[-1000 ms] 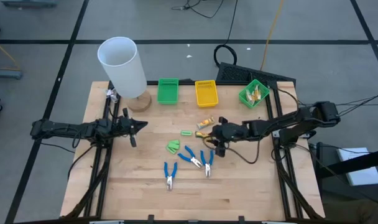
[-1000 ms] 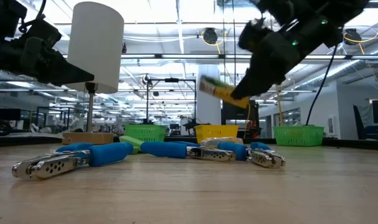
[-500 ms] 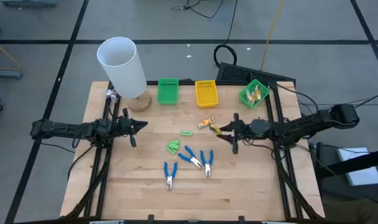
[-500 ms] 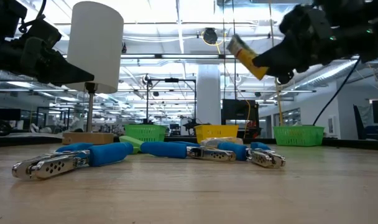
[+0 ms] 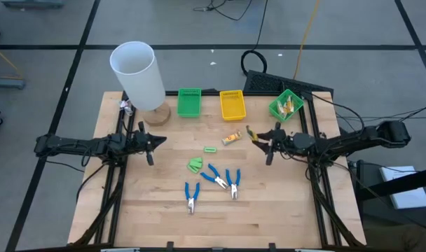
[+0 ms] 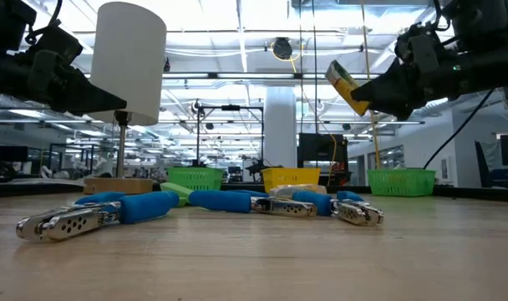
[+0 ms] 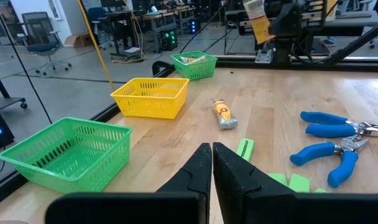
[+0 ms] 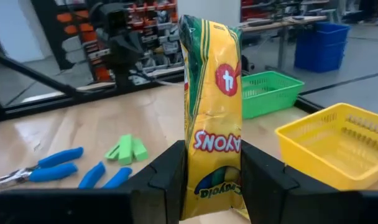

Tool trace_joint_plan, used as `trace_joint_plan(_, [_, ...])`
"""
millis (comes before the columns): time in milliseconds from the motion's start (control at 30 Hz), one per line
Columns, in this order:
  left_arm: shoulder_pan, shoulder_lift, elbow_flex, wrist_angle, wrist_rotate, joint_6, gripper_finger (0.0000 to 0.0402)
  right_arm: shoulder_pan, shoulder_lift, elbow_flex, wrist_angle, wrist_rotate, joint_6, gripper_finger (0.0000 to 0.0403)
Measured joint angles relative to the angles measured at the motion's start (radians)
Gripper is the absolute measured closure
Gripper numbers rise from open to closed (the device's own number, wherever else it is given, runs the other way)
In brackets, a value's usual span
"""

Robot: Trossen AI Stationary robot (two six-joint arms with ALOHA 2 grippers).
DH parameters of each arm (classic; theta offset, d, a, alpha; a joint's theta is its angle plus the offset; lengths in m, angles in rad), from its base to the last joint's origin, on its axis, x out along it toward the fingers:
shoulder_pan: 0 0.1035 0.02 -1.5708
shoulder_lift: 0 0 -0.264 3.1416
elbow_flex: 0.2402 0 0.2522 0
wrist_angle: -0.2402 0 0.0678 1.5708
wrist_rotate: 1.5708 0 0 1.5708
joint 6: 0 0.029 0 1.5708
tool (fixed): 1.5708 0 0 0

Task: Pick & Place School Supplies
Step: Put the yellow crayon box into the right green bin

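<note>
My right gripper [image 5: 259, 138] hangs above the table right of its middle, shut on a yellow crayon pack [image 8: 214, 106] that also shows in the low view [image 6: 344, 84]. A second crayon pack [image 5: 232, 138] lies flat on the table just left of it. Light-green pieces [image 5: 195, 164] and three blue-handled pliers [image 5: 214, 175] lie flat near the middle. My left gripper [image 5: 157, 141] waits shut above the left side, its fingertips [image 7: 211, 152] together and touching nothing. My right gripper pinches the crayon pack between its two fingers [image 8: 167, 174], which press on the pack's two narrow sides near its lower end [image 8: 212, 177]. The fingers come level from the table's right side. The pack sticks up out of the hold, tilted and lifted clear of the table.
Along the far edge stand a green bin [image 5: 189, 102], a yellow bin [image 5: 232, 105] and a second green bin [image 5: 286, 103] with items in it. A tall white cylinder [image 5: 137, 73] stands at the far left on a wooden base. The nearest strip of the table is bare wood.
My right gripper has drawn back toward the table's right edge with the crayon pack, away from the pliers. It has tipped up from slanting downward to level. The pack has risen with it and now stands steeper in the hold.
</note>
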Motion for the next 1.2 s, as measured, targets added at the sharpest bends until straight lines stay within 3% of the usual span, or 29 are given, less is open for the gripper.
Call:
trace_joint_plan(567, [0.000,0.000,0.000,0.000,0.000,0.000,0.0380,0.000,0.000,0.000,-0.005,0.316,0.053,0.0280])
trace_joint_plan(800, [0.000,0.000,0.000,0.000,0.000,0.000,0.0380,0.001,0.000,0.001,-0.002,0.356,0.053,0.0280])
trace_joint_plan(1200, [0.000,0.000,0.000,0.000,0.000,0.000,0.0380,0.001,0.001,0.001,-0.022,0.595,0.078,0.0280])
